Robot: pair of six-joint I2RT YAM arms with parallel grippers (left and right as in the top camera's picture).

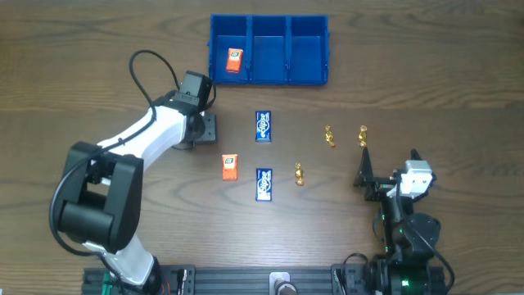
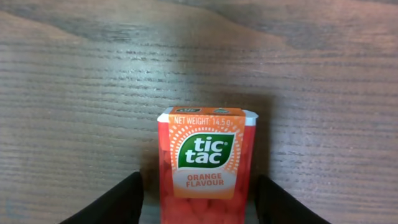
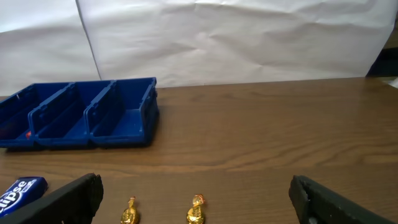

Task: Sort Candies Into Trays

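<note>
Wood-grain table [image 1: 426, 82] (dark brown), white backdrop [image 3: 249, 37] behind blue tray [image 3: 151, 112]

Overhead, low right wrist; shared blue tray [image 1: 268, 51]

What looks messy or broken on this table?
Nothing looks broken or spilled. Unsorted candies lie loose on the table: two blue packs, three gold sweets and two orange boxes. A third orange box already sits in the left compartment of the blue tray.
</note>
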